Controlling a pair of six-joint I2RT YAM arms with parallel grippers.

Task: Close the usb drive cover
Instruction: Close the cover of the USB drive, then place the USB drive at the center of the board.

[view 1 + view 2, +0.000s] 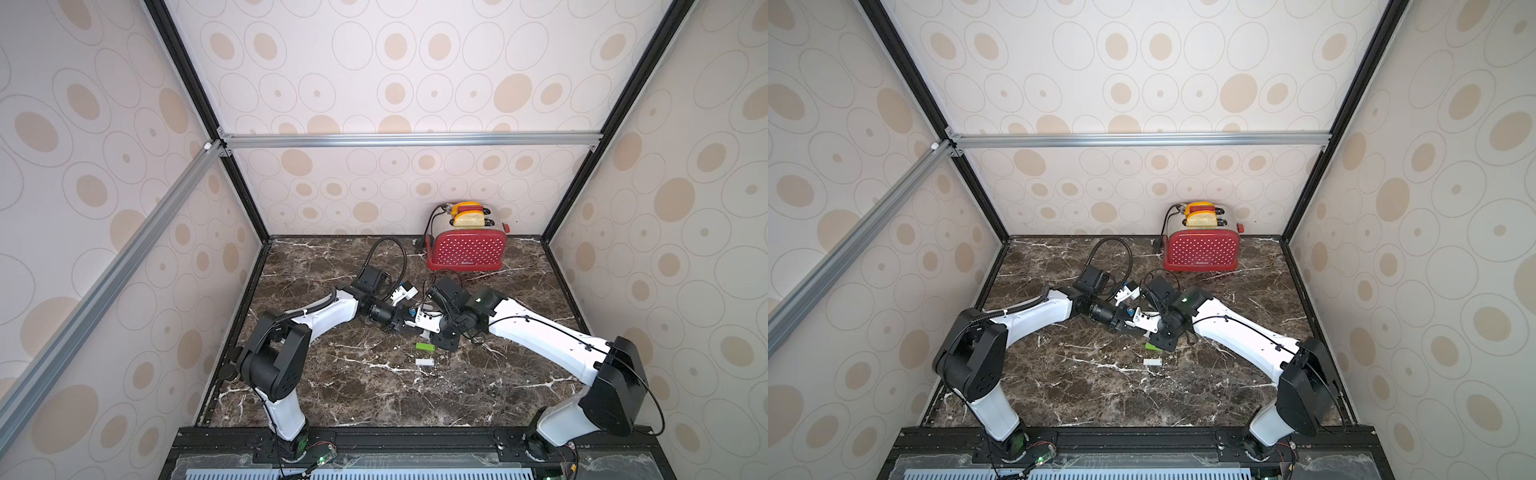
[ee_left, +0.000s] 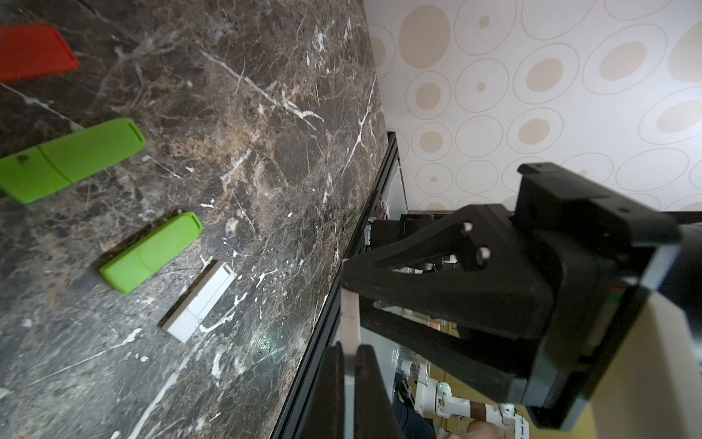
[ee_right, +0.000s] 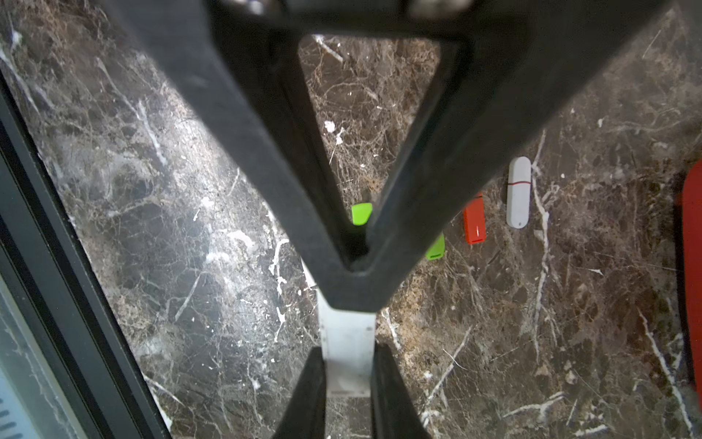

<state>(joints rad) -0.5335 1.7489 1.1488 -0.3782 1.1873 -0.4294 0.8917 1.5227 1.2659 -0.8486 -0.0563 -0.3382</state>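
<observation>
I hold a pale white usb drive (image 3: 347, 342) in the air between my two grippers, above the marble table (image 1: 374, 386). My right gripper (image 3: 348, 351) is shut on its thin edges. My left gripper (image 2: 349, 347) is shut across its flat sides from the opposite end, and its black finger (image 3: 266, 152) hides the far part of the drive. I cannot tell the cover from the body. In both top views the grippers (image 1: 409, 323) (image 1: 1133, 322) meet nose to nose and hide most of the drive.
Several other drives lie under the grippers: a green one (image 1: 424, 346) (image 2: 152, 252), a white rectangular one (image 1: 424, 362) (image 2: 197, 300), a second green (image 2: 72, 159), a red (image 3: 474, 222) and a white rounded one (image 3: 518, 192). A red toaster (image 1: 466, 249) stands at the back wall.
</observation>
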